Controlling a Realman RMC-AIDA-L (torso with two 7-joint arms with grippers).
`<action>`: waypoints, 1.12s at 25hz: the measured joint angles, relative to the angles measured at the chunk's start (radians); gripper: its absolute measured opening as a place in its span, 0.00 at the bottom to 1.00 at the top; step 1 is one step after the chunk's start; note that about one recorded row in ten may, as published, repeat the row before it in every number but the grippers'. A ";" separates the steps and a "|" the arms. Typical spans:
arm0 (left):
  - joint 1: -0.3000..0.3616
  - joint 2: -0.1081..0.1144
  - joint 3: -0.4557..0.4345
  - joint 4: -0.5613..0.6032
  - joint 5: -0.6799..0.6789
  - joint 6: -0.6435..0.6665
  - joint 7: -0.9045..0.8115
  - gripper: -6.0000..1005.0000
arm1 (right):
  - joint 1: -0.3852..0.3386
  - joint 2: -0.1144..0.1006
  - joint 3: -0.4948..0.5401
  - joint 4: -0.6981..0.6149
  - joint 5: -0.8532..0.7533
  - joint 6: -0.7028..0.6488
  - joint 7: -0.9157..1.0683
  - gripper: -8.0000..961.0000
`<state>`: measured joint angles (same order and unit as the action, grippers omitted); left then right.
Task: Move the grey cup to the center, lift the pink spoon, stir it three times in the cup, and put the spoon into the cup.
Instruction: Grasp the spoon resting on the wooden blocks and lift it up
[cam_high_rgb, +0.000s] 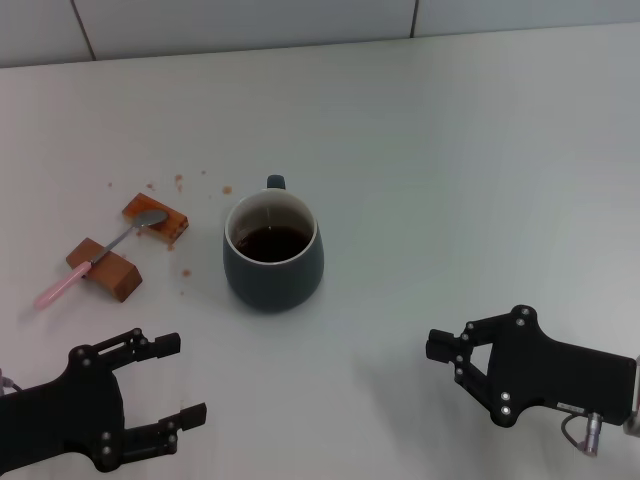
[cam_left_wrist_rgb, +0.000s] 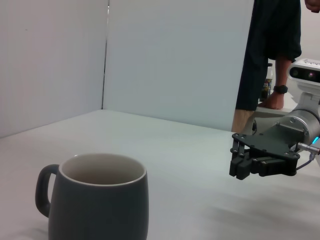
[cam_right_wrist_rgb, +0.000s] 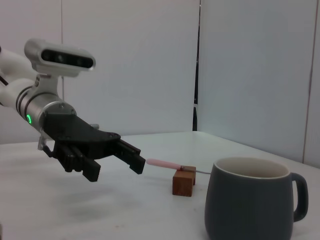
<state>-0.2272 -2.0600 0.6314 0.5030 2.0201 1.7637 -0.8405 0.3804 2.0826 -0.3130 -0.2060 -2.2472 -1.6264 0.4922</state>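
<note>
Coffee-dark liquid fills the grey cup (cam_high_rgb: 272, 251); left gripper (cam_high_rgb: 180, 378) wide, right gripper (cam_high_rgb: 437, 346) narrow.

**Colours on the white table**

Dark blue-grey cup (cam_high_rgb: 272, 252) sits ahead of both grippers, white inside, near-black brown liquid. Beyond the matte black left gripper (cam_high_rgb: 175, 380), a pale pink spoon (cam_high_rgb: 95, 260) handle runs to silver metal, across two orange-brown blocks (cam_high_rgb: 105, 268). Reddish crumbs (cam_high_rgb: 180, 182) speckle the white table (cam_high_rgb: 480, 160). Right gripper (cam_high_rgb: 440, 348) is black too.

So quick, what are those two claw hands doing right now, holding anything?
Left end effector: open, holding nothing, near the table's front edge.
Right end effector: shut, holding nothing, moving.
</note>
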 joint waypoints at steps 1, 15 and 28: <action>0.000 0.000 -0.001 0.000 0.000 -0.001 0.000 0.77 | -0.001 0.000 0.000 0.000 0.000 0.002 0.000 0.07; 0.002 0.000 -0.001 -0.003 0.001 -0.004 0.000 0.77 | 0.000 0.002 -0.027 0.002 -0.026 0.040 0.051 0.42; 0.002 0.000 -0.001 -0.006 0.005 -0.002 0.000 0.77 | 0.001 0.000 -0.031 0.013 -0.026 0.040 0.050 0.70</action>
<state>-0.2254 -2.0601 0.6304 0.4974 2.0254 1.7620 -0.8405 0.3813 2.0831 -0.3437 -0.1930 -2.2733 -1.5859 0.5419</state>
